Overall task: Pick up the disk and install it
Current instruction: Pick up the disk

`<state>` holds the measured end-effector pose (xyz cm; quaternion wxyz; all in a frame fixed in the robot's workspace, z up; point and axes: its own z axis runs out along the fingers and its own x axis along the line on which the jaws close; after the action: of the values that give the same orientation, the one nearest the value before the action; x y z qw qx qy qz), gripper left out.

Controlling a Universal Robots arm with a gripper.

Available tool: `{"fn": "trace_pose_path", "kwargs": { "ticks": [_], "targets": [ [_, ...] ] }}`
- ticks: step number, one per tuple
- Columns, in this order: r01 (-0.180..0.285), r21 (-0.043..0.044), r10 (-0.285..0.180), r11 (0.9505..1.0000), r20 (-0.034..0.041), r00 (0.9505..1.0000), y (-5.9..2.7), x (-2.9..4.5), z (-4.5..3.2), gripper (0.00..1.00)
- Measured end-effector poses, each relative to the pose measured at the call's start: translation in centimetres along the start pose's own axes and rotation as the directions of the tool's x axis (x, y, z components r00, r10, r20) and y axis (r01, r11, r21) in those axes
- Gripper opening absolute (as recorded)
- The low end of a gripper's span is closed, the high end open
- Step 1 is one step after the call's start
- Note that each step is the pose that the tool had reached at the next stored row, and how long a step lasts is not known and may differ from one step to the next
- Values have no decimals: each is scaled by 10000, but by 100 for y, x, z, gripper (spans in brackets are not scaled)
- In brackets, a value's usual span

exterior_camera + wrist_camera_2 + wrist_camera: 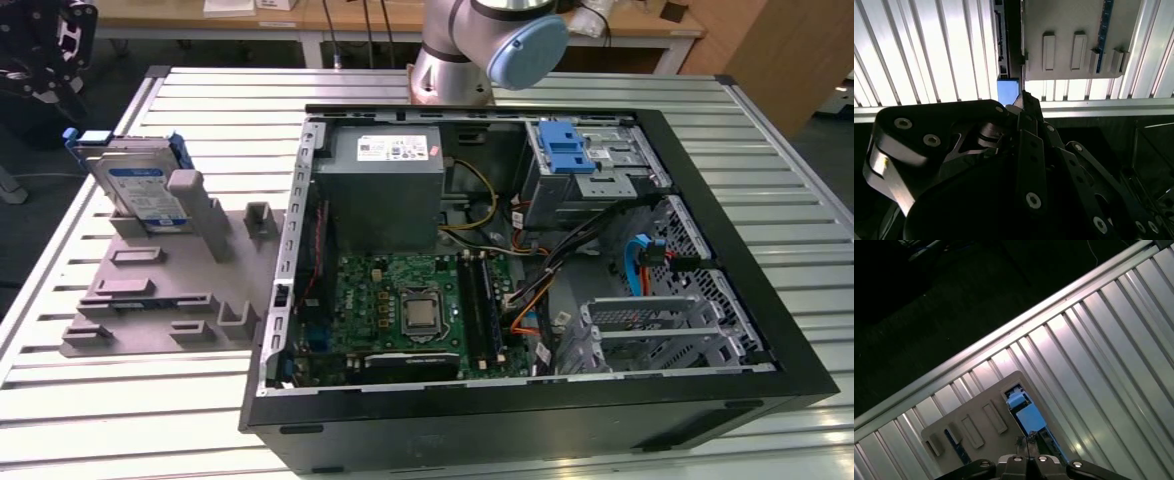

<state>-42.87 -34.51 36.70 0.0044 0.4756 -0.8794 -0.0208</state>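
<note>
Your end effector (1029, 441): fingers pinched together, nothing held, tips close over the blue-framed end of the disk (142, 186). You'll see the disk standing on edge in the grey fixture (147, 300) on the counter (120, 410), at the exterior view's left of the open PC case (767, 300).

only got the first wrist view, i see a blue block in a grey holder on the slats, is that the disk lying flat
observer: no, the exterior view shows the disk standing upright in the grey holder.
operator: where's the computer from it
observer: the computer case sits beside the holder, on the exterior view's right of it.
operator: is it open
observer: yes, its side is off and the motherboard shows.
</note>
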Motion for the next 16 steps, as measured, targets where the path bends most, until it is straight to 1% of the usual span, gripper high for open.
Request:
{"fn": "trace_pose_path", "kwargs": {
  "ticks": [9, 12, 16],
  "targets": [
    [41, -1, -41, 10000, -2, 10000, 0, 0, 0, 11],
    [221, -3, -221, 9998, -9, 9998, 0, 0, 0, 11],
    [580, -8, -580, 9983, -23, 9983, 0, 0, 0, 11]
  ]
}}
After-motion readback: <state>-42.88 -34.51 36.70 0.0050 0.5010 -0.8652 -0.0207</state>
